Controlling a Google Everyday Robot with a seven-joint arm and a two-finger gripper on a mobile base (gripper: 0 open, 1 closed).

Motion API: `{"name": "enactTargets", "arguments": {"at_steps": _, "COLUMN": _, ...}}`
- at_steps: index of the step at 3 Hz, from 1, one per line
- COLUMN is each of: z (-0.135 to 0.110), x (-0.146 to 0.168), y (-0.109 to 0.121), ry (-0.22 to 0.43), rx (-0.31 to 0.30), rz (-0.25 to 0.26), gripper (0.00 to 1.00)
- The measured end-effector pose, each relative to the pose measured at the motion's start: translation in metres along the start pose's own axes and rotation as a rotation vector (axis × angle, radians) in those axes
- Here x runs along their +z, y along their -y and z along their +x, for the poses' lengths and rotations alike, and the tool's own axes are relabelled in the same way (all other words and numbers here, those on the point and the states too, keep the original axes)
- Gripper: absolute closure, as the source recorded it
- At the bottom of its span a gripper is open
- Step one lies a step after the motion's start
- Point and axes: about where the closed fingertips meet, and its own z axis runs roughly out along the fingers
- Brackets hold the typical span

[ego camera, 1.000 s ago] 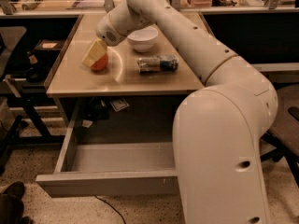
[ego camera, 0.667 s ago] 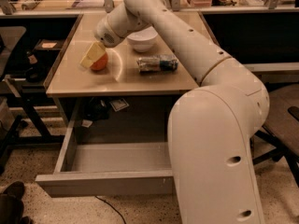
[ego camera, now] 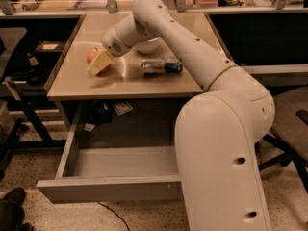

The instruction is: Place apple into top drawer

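The red-orange apple (ego camera: 92,56) sits on the beige table (ego camera: 144,83) near its left edge. My gripper (ego camera: 99,62) is down at the apple; its beige front part covers the apple's right side, so only the left part and a sliver below show. The arm reaches in from the lower right across the table. The top drawer (ego camera: 109,189) is pulled out below the table's front edge, and its grey inside (ego camera: 125,161) has a few small things at the back left.
A white bowl (ego camera: 147,46) stands behind the arm, mostly hidden. A silver-and-blue foil snack packet (ego camera: 161,65) lies right of the apple. A black stand (ego camera: 21,93) is at the left and a chair (ego camera: 288,124) at the right.
The gripper has stayed at the apple on the table. The arm's base has shifted slightly to the left. The drawer is still open.
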Motion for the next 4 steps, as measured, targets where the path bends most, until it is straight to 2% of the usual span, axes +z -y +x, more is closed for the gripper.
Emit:
{"name": "enactTargets", "arguments": {"at_steps": 1, "z": 0.0015, "x": -0.0002, "y": 0.0004, "ry": 0.000, "rx": 0.002, "rz": 0.001, "gripper": 0.00}}
{"name": "enactTargets", "arguments": {"at_steps": 2, "z": 0.0015, "x": -0.0002, "y": 0.0004, "ry": 0.000, "rx": 0.002, "rz": 0.001, "gripper": 0.14}}
{"name": "enactTargets", "arguments": {"at_steps": 4, "z": 0.0015, "x": -0.0001, "y": 0.0004, "ry": 0.000, "rx": 0.002, "rz": 0.001, "gripper": 0.60}}
